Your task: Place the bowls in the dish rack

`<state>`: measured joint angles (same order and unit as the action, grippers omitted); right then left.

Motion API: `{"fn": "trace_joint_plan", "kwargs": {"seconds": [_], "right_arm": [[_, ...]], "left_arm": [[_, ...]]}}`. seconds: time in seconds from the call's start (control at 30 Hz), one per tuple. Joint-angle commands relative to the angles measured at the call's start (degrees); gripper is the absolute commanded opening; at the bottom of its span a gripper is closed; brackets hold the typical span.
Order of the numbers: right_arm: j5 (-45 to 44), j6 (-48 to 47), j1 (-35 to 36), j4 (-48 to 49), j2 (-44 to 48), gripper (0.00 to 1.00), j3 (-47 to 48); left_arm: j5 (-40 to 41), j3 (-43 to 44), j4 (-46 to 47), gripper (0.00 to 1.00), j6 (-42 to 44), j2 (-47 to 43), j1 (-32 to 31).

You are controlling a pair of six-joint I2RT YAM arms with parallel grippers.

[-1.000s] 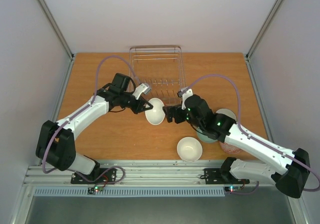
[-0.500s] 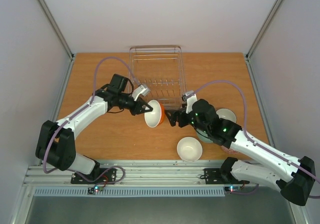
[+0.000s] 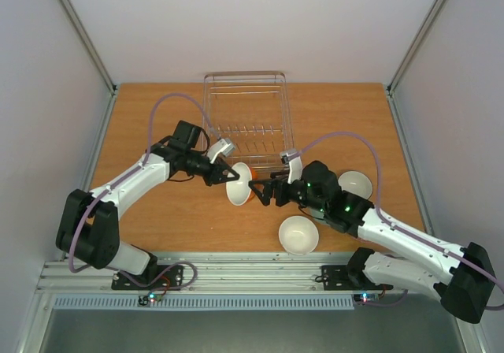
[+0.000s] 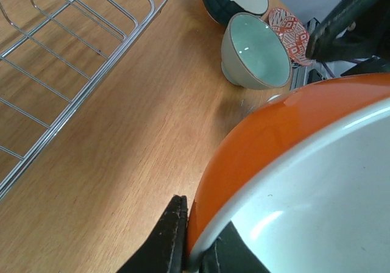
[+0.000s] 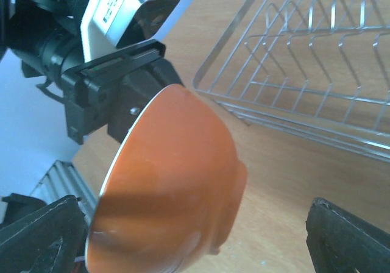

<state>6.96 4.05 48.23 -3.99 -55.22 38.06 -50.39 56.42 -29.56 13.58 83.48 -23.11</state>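
nothing racked yet: left gripper (image 3: 226, 172) clamped on the tilted orange bowl (image 3: 241, 186), dish rack (image 3: 246, 120) just beyond it bare, right gripper (image 3: 261, 191) spread apart beside the bowl, white bowl (image 3: 298, 234), mint-green bowl (image 4: 256, 52), patterned bowl (image 4: 290, 32) unloaded behind the right gripper.

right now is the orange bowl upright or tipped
Tipped: the orange bowl hangs on its side, its rim pinched by the left gripper.

One bowl (image 3: 240, 186) hangs just before the dish rack (image 3: 245, 76), a second bowl (image 3: 298, 234) nearer and rightward, a third bowl (image 3: 356, 183) farther right.
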Motion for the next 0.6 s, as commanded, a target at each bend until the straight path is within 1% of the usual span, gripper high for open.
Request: {"fn": "trace_joint_plan", "kwargs": {"seconds": [0.0,0.27,0.57], "right_arm": [[5.4,4.8,0.1,6.6,-0.1,0.99,-1.7],[8.1,8.9,0.2,12.4,-4.5,0.98,-3.6],[9.7,10.2,0.2,15.3,-7.0,0.98,-3.8]], "left_arm": [[-2.7,-0.1,3.1,0.0,0.4,-1.2,-0.1],[-2.5,-0.3,3.3,0.01,0.7,-1.4,-0.1],[-2.8,-1.1,4.0,0.0,1.0,-2.3,-0.1]]}}
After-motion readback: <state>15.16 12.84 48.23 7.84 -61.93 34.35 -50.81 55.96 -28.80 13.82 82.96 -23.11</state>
